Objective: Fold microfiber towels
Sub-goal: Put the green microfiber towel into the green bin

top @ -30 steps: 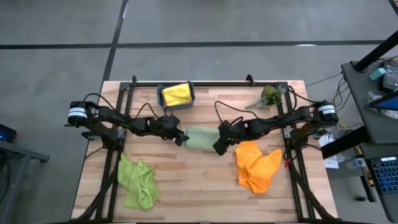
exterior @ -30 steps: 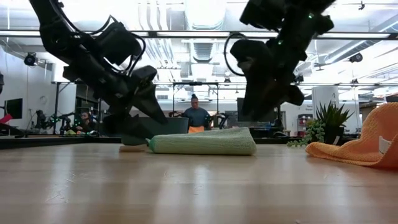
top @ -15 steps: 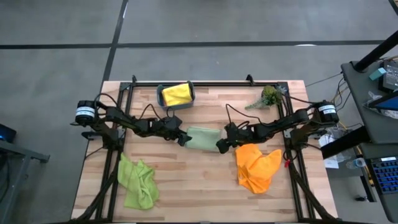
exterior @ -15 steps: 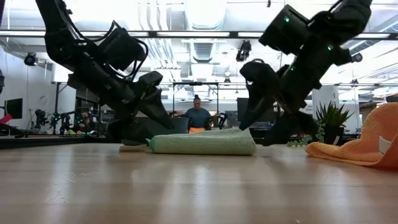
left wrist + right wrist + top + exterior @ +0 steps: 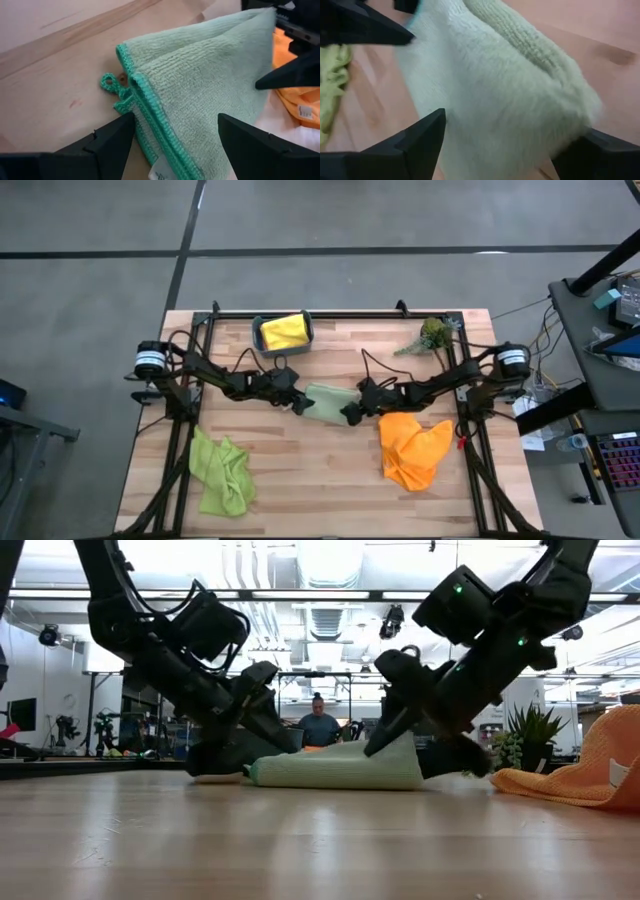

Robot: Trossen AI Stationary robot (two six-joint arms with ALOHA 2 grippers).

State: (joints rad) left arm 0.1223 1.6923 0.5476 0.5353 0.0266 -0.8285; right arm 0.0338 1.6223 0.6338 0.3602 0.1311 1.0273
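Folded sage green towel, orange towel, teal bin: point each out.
Folded pale sage green microfiber towel [image 5: 324, 401], high view, middle.
Crumpled orange microfiber towel [image 5: 410, 448], high view, centre.
Small teal plastic bin [image 5: 258, 335], high view, left rim.

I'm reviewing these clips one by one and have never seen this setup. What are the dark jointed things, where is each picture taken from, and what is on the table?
The dark things are two robot arms, each ending in a two-finger hand. One picture looks straight down on the wooden table, one looks level across it, and two come from cameras on the wrists. The left hand and right hand sit at opposite ends of a folded pale green towel, both open with fingers straddling it, neither gripping. Also on the table: a crumpled orange towel, a lime green towel, a yellow towel in a small bin, and a plant sprig. A person shows far behind.
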